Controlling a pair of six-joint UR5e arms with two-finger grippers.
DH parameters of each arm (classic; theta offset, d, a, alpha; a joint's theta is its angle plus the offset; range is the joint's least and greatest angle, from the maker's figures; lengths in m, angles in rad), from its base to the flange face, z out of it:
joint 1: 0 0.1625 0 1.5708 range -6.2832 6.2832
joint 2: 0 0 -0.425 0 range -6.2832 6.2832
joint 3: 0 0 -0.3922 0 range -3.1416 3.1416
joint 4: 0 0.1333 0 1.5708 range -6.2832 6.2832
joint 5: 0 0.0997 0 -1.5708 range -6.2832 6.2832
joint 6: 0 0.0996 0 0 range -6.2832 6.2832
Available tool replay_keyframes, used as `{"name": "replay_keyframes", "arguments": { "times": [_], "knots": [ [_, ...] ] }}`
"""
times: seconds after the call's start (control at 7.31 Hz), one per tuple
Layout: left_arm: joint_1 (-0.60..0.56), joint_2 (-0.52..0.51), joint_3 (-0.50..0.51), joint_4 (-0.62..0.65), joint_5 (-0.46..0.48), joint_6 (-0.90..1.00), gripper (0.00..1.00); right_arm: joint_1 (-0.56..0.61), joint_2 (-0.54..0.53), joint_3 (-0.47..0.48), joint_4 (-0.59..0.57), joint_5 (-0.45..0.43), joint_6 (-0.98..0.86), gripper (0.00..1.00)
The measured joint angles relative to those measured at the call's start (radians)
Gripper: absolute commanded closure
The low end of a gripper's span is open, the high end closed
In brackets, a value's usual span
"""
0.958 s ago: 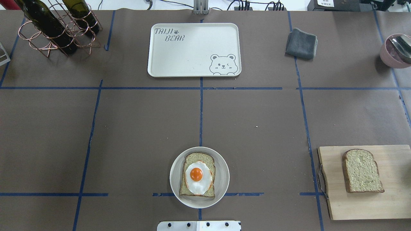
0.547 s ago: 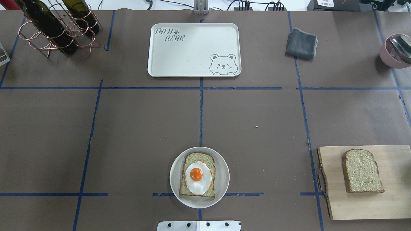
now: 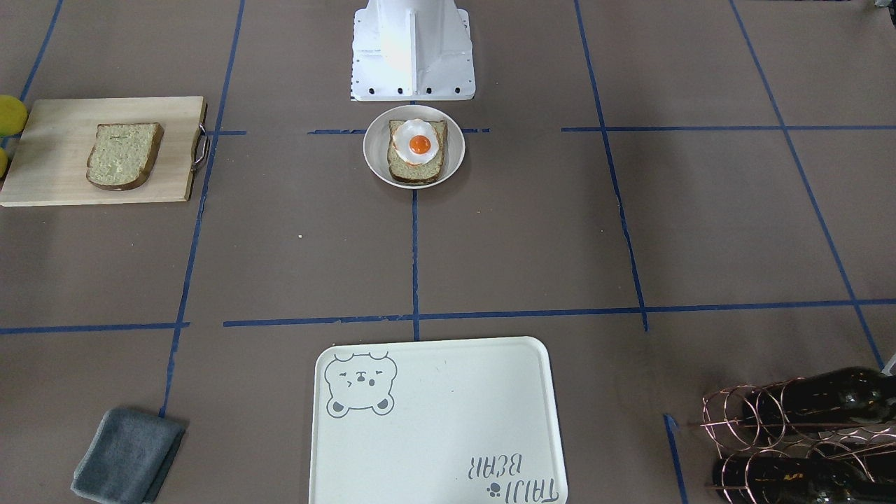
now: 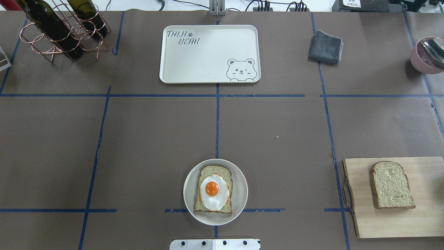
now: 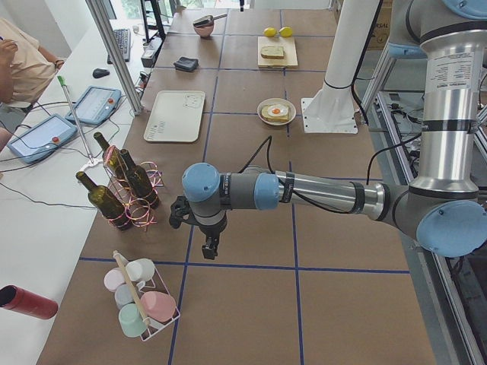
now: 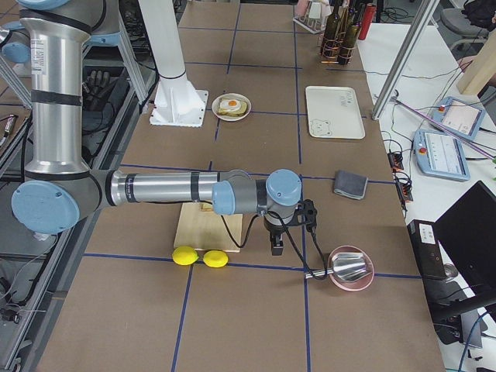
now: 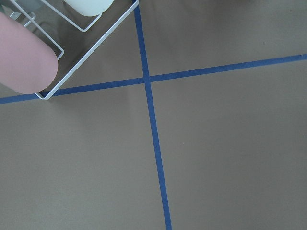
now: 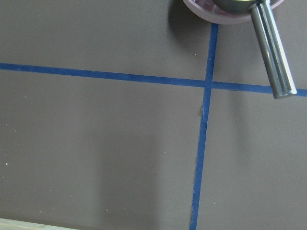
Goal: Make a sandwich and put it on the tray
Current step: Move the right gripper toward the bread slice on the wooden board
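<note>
One bread slice [image 4: 215, 171] lies on a small round white plate [image 4: 241, 192] near the robot's base, with a fried egg [image 4: 216, 201] on top. A second bread slice [image 4: 391, 185] lies on the wooden cutting board [image 4: 360, 208] at the right. The cream tray [image 4: 208, 59] with the bear drawing sits at the far middle and holds nothing. My left gripper [image 5: 208, 247] hangs over bare table near the bottle rack. My right gripper [image 6: 277, 246] hangs beside the cutting board near a pink bowl. Both show only in the side views, so I cannot tell if they are open or shut.
A copper rack with dark bottles [image 4: 59, 27] stands at the far left. A folded grey cloth [image 4: 326, 47] lies right of the tray. A pink bowl with a metal ladle [image 4: 426, 55] is at the far right. Two lemons [image 6: 201, 256] lie by the board. A cup rack [image 5: 141, 304] stands near my left gripper.
</note>
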Motion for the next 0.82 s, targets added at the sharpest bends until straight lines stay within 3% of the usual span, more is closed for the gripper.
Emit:
{"name": "replay_keyframes", "arguments": {
  "times": [0.41, 0.55, 0.82],
  "knots": [
    [0.0, 0.006, -0.004, -0.003, -0.053, 0.001, 0.0, -0.086, -0.051, 0.004, 0.143, 0.109, 0.093, 0.0],
    [0.0, 0.012, -0.007, -0.008, -0.092, 0.002, 0.0, -0.155, -0.073, 0.007, 0.257, 0.117, 0.231, 0.0],
    [-0.001, 0.017, -0.007, -0.051, -0.129, 0.001, 0.0, -0.298, -0.16, 0.008, 0.601, 0.065, 0.607, 0.03]
  ]
}}
